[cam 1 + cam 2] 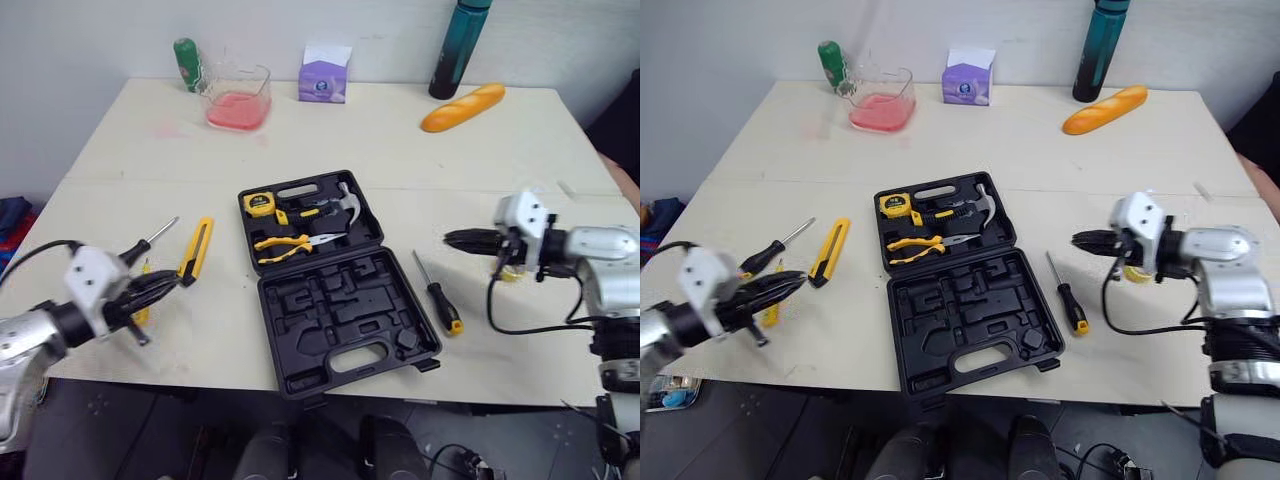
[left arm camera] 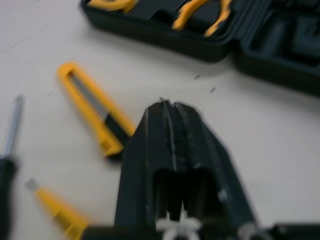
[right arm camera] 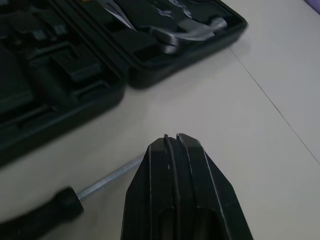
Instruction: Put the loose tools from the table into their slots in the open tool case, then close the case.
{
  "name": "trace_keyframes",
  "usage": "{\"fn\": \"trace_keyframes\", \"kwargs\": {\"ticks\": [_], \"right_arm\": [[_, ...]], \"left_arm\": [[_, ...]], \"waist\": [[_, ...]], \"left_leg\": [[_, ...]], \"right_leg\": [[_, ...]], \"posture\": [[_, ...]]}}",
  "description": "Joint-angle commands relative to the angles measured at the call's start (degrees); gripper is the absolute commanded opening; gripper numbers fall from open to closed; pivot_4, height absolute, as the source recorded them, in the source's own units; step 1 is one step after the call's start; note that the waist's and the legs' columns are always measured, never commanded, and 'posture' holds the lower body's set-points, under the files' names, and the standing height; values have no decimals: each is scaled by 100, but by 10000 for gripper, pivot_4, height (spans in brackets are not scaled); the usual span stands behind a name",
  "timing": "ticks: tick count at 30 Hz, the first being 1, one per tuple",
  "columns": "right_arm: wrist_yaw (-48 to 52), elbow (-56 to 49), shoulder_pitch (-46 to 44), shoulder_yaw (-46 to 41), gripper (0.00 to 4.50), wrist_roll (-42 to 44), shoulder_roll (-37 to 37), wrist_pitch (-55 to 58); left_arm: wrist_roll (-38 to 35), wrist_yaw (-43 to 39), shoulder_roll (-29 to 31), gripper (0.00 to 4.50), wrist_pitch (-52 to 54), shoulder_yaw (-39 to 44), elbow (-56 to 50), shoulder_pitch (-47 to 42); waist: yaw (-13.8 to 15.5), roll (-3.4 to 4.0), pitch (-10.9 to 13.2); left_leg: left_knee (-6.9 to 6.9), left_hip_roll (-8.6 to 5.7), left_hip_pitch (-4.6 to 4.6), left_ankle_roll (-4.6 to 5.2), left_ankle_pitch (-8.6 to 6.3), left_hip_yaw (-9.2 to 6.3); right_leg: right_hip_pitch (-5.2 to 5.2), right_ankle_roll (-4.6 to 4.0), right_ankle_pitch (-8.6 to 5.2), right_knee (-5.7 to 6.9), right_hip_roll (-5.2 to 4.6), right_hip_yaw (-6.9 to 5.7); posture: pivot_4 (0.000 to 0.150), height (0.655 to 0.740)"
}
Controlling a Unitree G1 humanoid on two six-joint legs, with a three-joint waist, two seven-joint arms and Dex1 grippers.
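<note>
The open black tool case (image 1: 335, 300) lies on the table (image 1: 400, 150), far half holding hammer (image 1: 345, 200), pliers (image 1: 285, 243), tape measure (image 1: 260, 204), near slots empty. One screwdriver (image 1: 438, 293) lies right of it, yellow knife (image 1: 196, 248) and second screwdriver (image 1: 150, 240) left. My left tool (image 1: 175, 280) and right tool (image 1: 450, 238) hover pinched together, empty

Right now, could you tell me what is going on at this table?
The robot is packing a tool case that lies open on the table. A tape measure, hammer and pliers sit in it. Loose on the left are a yellow utility knife and a screwdriver; another screwdriver lies on the right. The left gripper, beside the knife, and the right gripper, beyond the right screwdriver, are both shut and empty.
</note>
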Motion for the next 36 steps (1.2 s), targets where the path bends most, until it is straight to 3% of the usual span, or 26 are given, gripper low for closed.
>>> {"fn": "trace_keyframes", "kwargs": {"ticks": [1,7,19,25,36], "right_arm": [[-304,-390,-89,188,0,-325,-39,179],[-799,-590,-299,574,0,-803,145,300],[-1246,61,-850,1132,0,-1445,717,100],[-1259,418,-998,1358,0,-1607,928,106],[-1160,596,-1068,1403,0,-1563,1151,-5]], "left_arm": [[197,289,-23,279,340,-349,-176,-211],[293,464,-166,279,671,-731,-20,-535],[649,591,-499,279,1222,-1684,257,-1162],[791,641,-859,279,1214,-2073,495,-1593],[939,427,-928,279,1183,-2229,731,-1897]], "waist": [[1,0,0],[-17,0,0],[-14,-2,-1],[-10,-3,-1],[-9,-3,-2]], "left_leg": [[1,0,0,0,0,0],[4,12,1,-4,-2,2],[15,30,0,-16,-6,5],[17,35,0,-17,-6,4],[19,36,2,-17,-6,3]], "right_leg": [[0,0,0,0,1,2],[0,-1,0,-2,20,11],[1,-4,1,-6,45,17],[2,-5,1,-4,48,16],[5,-5,1,-5,50,16]], "posture": [[1500,7400],[1500,7400],[1500,7400],[1500,7400],[1500,7400]]}}
